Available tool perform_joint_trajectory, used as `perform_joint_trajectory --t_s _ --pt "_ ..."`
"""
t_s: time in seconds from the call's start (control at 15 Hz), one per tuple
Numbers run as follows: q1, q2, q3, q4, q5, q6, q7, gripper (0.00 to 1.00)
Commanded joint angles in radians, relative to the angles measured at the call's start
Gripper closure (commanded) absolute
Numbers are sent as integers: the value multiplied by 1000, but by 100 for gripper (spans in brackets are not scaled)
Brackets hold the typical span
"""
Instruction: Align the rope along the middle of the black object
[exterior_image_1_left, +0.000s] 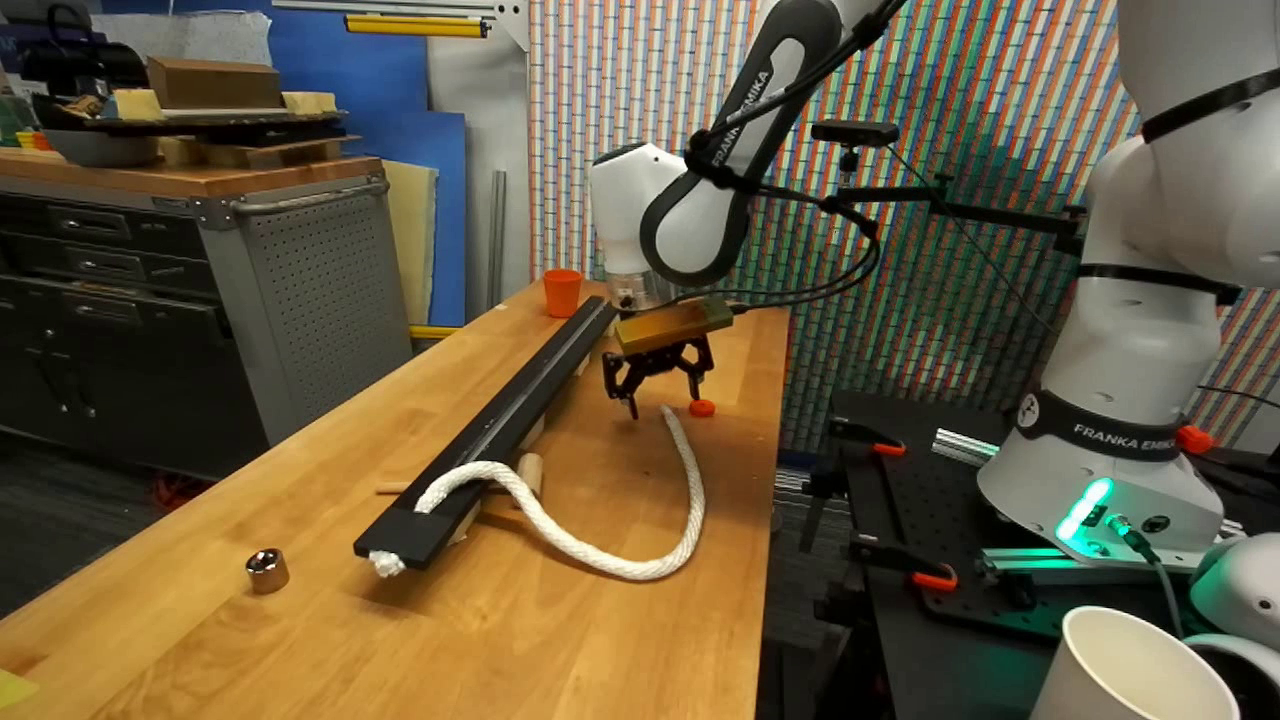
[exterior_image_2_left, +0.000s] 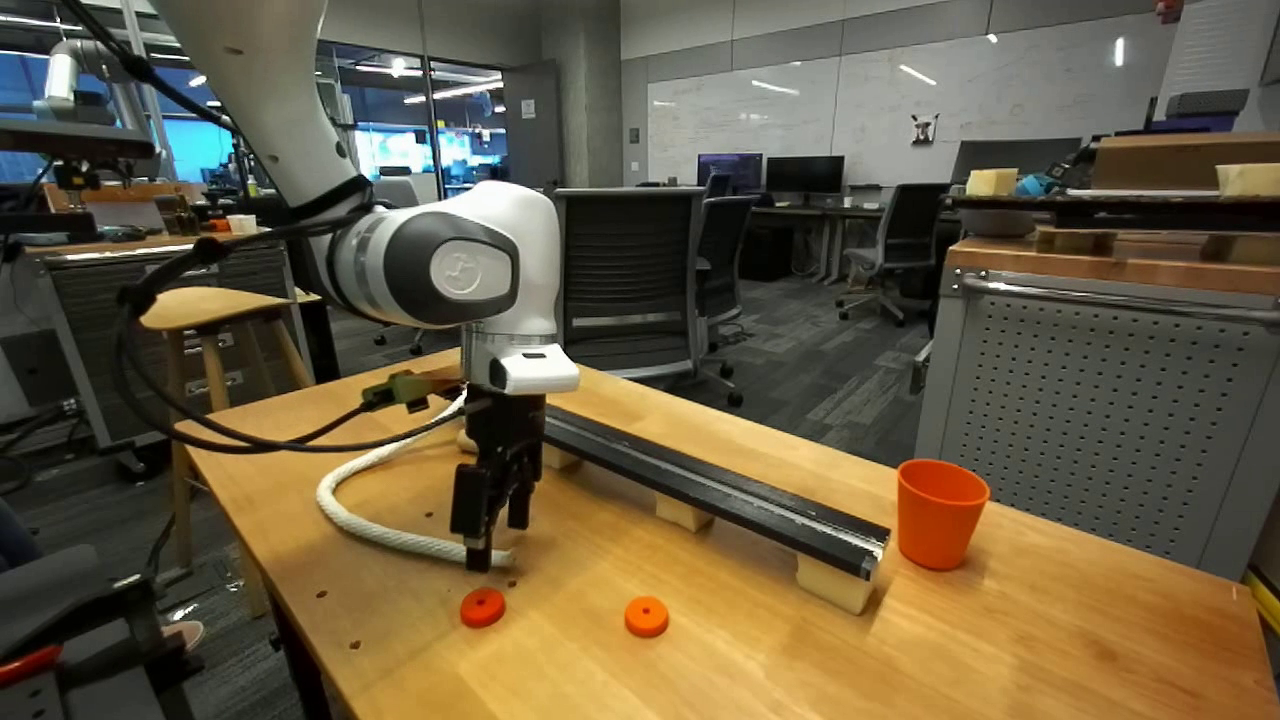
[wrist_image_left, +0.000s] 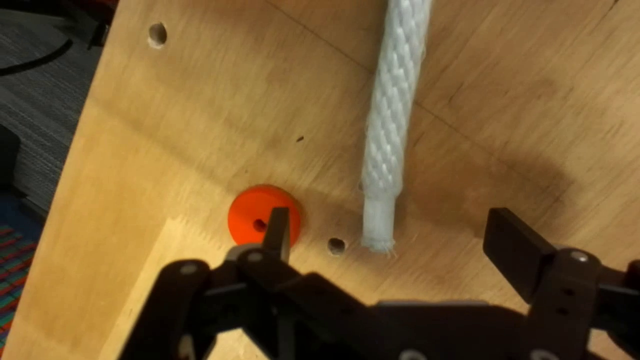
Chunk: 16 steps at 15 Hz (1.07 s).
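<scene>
Where the rope (exterior_image_1_left: 635, 570) ends, the tool (wrist_image_left: 387, 230) gapes.

black object (exterior_image_1_left: 503, 417): straight, raised | white rope (exterior_image_1_left: 637, 569): curved, mostly beside it

We see a white and dark-grey Panda forearm (exterior_image_1_left: 782, 68) lettered "FRANKA EMIKA", with black cables (exterior_image_2_left: 143, 290) strapped along it. On the white wrist joint (exterior_image_2_left: 525, 240), a dark-grey cap (exterior_image_2_left: 405, 275) bears a round emblem (exterior_image_2_left: 463, 267). We note pale screw heads (wrist_image_left: 579, 256) on the black pincer (wrist_image_left: 391, 228).
</scene>
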<state>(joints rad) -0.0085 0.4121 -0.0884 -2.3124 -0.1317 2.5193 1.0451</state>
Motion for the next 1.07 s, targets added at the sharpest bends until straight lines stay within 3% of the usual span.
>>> perform_joint_trajectory --t_s 0.0,0.07,0.13,0.27,0.8,0.87,1.0 --pt "21 3 -19 2 66 -6 -13 0" --pt "21 4 -17 2 79 -6 -15 0" --pt "22 3 -16 3 89 -6 -17 26" --pt "29 4 -19 3 95 -5 -14 29" --pt "52 16 -32 -12 82 7 4 93" --pt "50 18 -27 -15 91 -2 -1 99" --pt "40 11 -16 -14 111 -16 -15 99"
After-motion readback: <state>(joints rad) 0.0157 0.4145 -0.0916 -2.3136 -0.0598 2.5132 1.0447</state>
